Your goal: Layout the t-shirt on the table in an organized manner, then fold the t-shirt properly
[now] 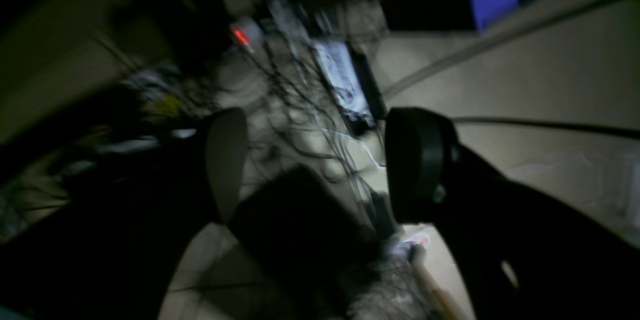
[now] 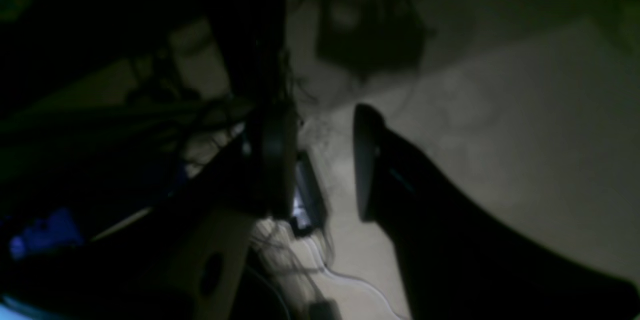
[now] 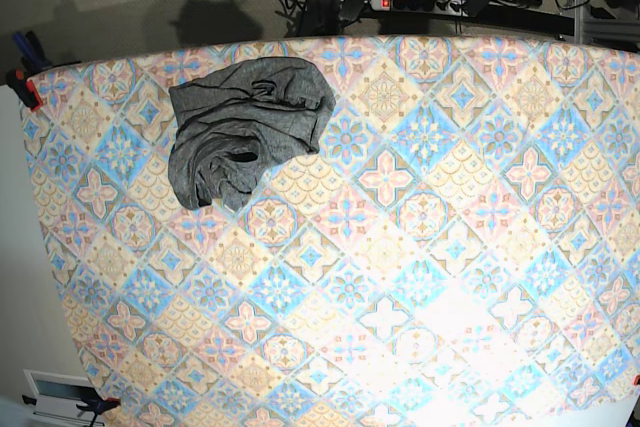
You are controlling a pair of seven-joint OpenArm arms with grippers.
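Base view: one surface [image 3: 420,277], covered with a pastel blue, pink and cream diamond-tile cloth, carries one dark heather-grey knit t-shirt [image 3: 245,127]. The t-shirt lies crumpled in a single heap near the far left corner of the surface. Parts of both arms appear at the top edge of this view. Left wrist view: one left hand [image 1: 315,160], fingers spread wide, empty. Right wrist view: one right hand [image 2: 325,165], fingers apart, pinching nothing.
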